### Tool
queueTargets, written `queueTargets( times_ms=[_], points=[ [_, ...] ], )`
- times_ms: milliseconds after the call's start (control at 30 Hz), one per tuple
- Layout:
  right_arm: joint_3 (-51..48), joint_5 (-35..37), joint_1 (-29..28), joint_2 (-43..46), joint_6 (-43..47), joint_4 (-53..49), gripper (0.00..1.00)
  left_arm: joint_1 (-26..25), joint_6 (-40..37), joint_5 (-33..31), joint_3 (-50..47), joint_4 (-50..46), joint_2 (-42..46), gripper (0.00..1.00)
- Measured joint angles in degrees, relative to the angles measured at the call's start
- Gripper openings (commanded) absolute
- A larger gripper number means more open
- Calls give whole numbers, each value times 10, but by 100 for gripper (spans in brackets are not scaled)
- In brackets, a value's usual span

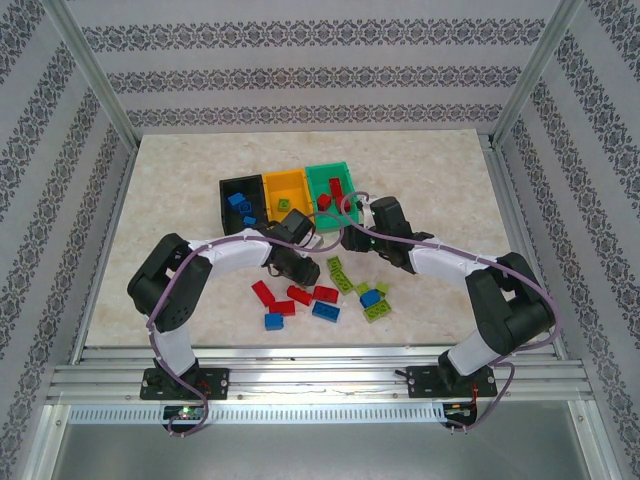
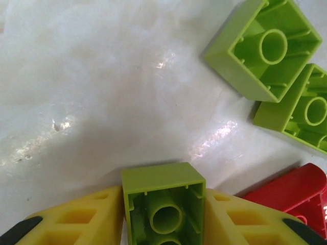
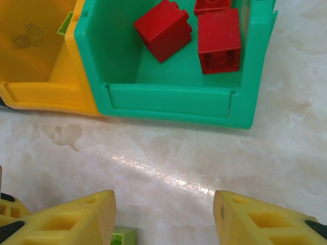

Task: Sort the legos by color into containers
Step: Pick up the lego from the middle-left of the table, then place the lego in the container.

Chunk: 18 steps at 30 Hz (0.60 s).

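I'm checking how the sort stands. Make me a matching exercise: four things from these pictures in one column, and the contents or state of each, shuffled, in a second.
Column one
1. black bin
2. green bin
3. left gripper
4. right gripper

Column two
A. open, gripping nothing
B. holds red bricks
C. shut on a lime green brick
D. holds blue bricks

Pairs: 1-D, 2-B, 3-C, 4-A.
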State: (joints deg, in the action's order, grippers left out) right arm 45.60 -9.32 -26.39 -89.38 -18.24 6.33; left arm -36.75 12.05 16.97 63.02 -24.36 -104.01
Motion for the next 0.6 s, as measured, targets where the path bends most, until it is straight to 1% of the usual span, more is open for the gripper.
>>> queueTargets(
  times_ms=[167, 367, 500, 600],
  points=[
    [0, 0, 0, 0, 0, 0, 54, 2, 3, -6, 17, 0, 0, 39],
    [0, 0, 0, 0, 0, 0, 54, 24, 3, -27, 52, -7, 13, 37],
    [0, 0, 0, 0, 0, 3, 54, 61, 3, -42, 99, -23, 23, 37],
    [0, 0, 0, 0, 0, 6, 54, 103, 4, -41, 136, -24, 24, 37]
  ],
)
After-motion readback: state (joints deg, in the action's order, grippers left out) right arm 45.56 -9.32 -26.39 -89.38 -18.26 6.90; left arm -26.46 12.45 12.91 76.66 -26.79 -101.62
